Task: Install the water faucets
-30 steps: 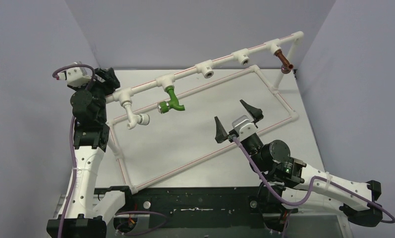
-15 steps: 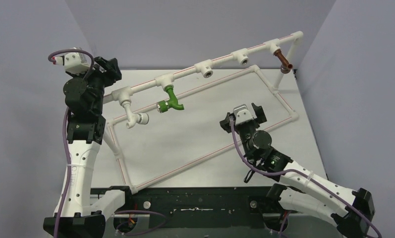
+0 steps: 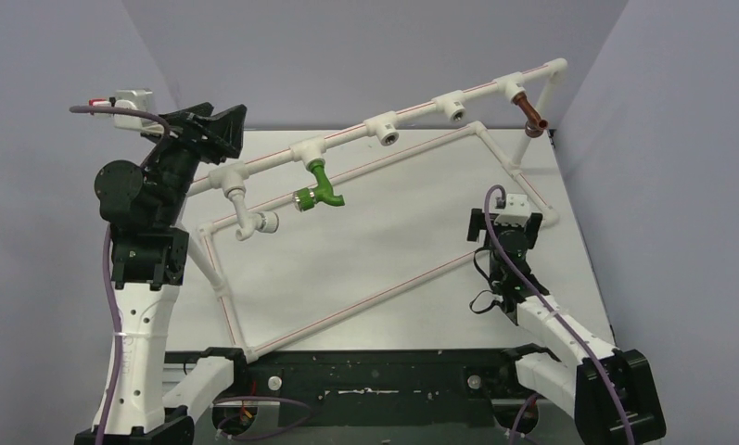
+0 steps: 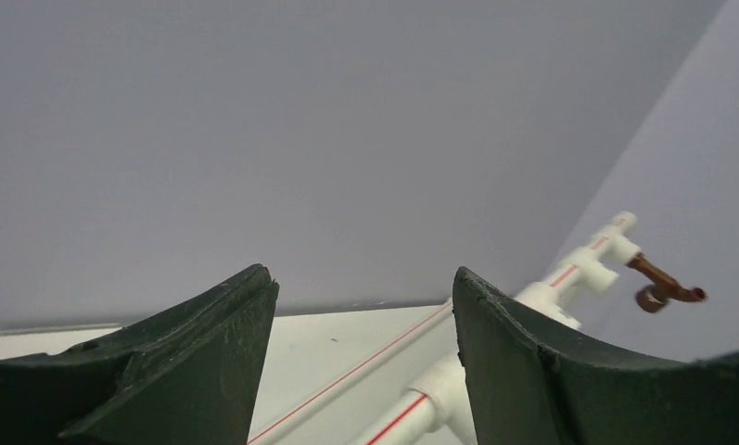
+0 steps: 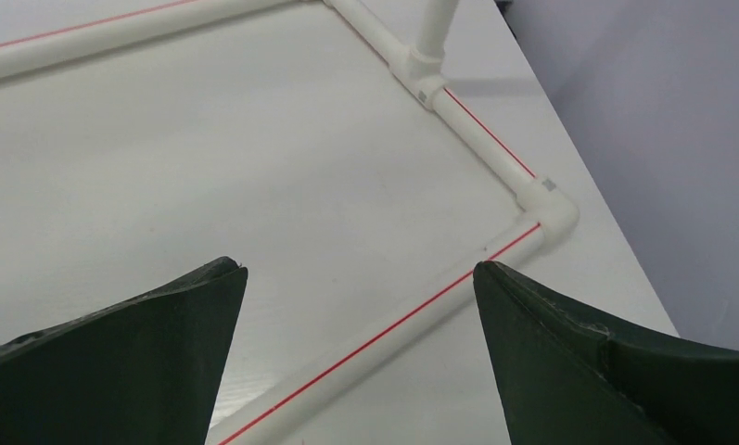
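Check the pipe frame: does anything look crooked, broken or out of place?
Nothing stands out. The green faucet and the reddish-brown faucet both hang from the raised pipe; the two tee sockets between them are empty. The left pincer and right pincer are open, empty.

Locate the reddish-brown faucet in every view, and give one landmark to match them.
Top external: reddish-brown faucet at upper right, hanging at the far end of the red-striped white pipe frame.
Left wrist: the faucet is at the right edge.
Right wrist: not in it.
Shared landmark: the pipe frame, seen in left wrist and right wrist too.
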You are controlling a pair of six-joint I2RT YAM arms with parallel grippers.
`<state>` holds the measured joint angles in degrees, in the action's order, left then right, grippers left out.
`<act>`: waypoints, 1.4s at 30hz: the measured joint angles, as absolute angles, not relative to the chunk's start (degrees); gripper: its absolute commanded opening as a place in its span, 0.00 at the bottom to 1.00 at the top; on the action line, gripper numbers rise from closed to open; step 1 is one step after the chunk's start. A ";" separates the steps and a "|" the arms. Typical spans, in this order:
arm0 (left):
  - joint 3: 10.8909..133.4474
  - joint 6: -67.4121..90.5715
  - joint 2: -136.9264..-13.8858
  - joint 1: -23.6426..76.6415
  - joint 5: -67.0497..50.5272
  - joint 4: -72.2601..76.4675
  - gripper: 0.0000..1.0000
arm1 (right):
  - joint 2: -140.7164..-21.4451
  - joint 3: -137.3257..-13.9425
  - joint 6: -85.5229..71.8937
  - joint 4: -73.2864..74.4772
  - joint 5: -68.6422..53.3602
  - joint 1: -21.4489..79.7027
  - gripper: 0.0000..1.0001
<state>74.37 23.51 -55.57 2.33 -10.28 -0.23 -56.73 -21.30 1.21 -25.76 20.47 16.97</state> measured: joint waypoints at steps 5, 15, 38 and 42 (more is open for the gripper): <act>76.84 25.36 -53.28 6.11 -16.58 -0.32 0.67 | -63.11 -15.57 -3.40 -33.98 18.81 9.85 1.00; 78.65 24.77 -47.16 18.57 -21.67 -3.86 0.68 | -78.61 -9.54 -3.05 -53.41 15.25 4.47 1.00; 70.46 18.85 -31.22 28.56 -29.19 -8.84 0.68 | -92.79 -13.63 0.91 -65.98 9.37 2.35 1.00; 68.27 18.85 -30.52 28.36 -30.59 -9.80 0.69 | -92.79 -13.65 0.86 -65.76 8.99 2.28 1.00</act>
